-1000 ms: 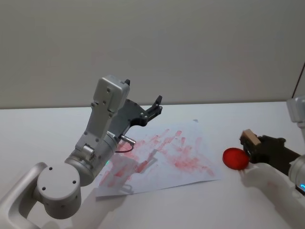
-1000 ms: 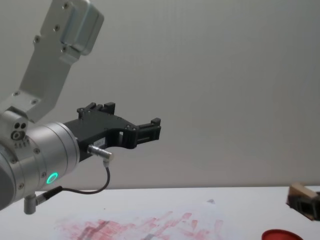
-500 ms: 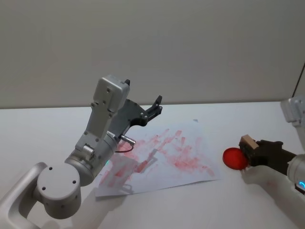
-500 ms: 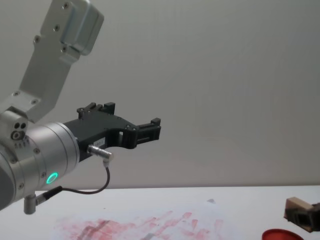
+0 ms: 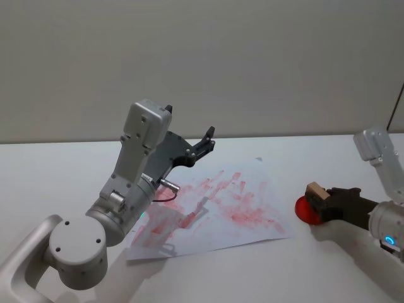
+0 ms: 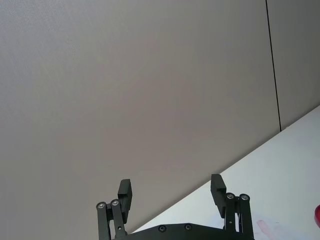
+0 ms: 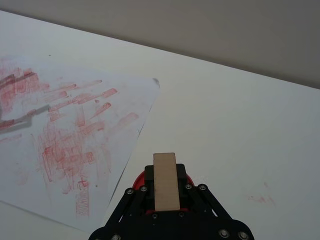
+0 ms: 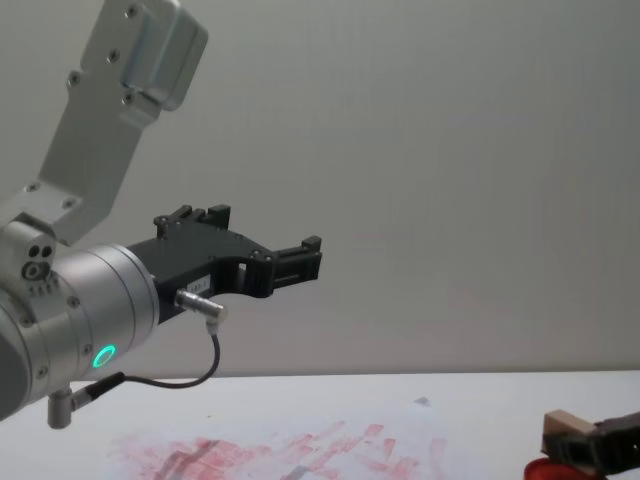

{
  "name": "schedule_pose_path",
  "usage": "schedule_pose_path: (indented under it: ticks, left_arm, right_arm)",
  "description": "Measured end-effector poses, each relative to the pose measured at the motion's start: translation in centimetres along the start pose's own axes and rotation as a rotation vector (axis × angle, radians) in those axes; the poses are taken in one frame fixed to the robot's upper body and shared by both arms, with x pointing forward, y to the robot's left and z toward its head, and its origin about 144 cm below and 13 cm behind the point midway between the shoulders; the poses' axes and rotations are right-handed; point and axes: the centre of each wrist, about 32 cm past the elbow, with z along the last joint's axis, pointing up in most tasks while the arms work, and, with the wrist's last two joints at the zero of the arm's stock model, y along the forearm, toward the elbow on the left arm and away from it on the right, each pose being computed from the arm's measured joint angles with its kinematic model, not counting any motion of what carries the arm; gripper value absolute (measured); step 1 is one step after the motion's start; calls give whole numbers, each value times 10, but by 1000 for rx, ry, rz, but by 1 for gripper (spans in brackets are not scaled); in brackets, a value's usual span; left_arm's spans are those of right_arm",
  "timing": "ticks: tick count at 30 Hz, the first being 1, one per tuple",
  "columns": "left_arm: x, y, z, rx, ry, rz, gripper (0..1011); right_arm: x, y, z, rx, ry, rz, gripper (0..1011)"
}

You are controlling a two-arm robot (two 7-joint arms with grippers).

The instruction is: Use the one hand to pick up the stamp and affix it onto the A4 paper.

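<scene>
Stamp (image 7: 165, 181) in right hand (image 7: 165, 197)

A small tan wooden stamp (image 5: 315, 192), clamped between black fingers (image 5: 331, 203), hovers beside the red-smeared A4 paper (image 5: 214, 208) lying flat on the desk (image 5: 63, 177).

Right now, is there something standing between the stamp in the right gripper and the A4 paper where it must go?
Nothing visible. The right gripper holds the stamp over the red ink pad, and bare table separates it from the A4 paper. The left gripper hangs raised above the paper's far side.
</scene>
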Motion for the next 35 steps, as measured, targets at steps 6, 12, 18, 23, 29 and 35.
schedule_pose_path:
  ticks: [6,12,18,23,29,35]
  left_arm:
    - [0,0,0,0,0,0,1001]
    - [0,0,0,0,0,0,1001]
    - [0,0,0,0,0,0,1001]
    - [0,0,0,0,0,0,1001]
    - [0,0,0,0,0,0,1001]
    - [0,0,0,0,0,0,1001]
  right_arm:
    - [0,3,1,-9,-3,11,232]
    - [0,5,2,-15,-6,18,406]
    - [0,6,2,-19,-7,22,580]
    - [-1,7,2,-21,-8,25,745]
    - [-1,8,2,-23,-8,27,903]
    - [-1,8,2,-24,-9,28,1001]
